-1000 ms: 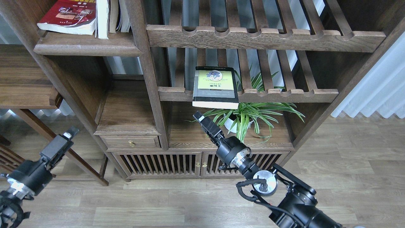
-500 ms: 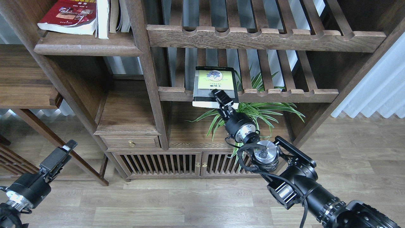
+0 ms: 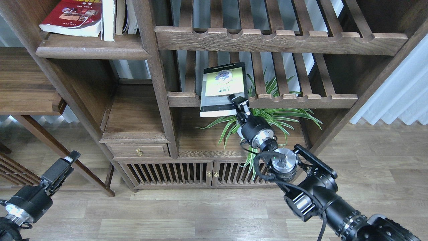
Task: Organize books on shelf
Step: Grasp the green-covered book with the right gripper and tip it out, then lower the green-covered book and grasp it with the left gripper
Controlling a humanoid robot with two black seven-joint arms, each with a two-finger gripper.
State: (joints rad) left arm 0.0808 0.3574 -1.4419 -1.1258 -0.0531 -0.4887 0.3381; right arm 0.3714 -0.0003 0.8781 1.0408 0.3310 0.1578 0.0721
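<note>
The right gripper (image 3: 238,101) is clamped on the near right corner of the black-grey book (image 3: 223,87), its fingers pinching the cover edge. That book sits tilted on the slatted rack (image 3: 301,99), its near end hanging past the scalloped front rail and its far end raised. Below it a green plant (image 3: 267,118) spreads over a lower board. The left gripper (image 3: 62,167) hangs low at the near left, over the wooden floor (image 3: 187,214); whether its fingers are parted cannot be told. Far left, the red book (image 3: 73,16) lies on the shelf (image 3: 90,50), with the white book (image 3: 108,20) upright just beside it on the right
</note>
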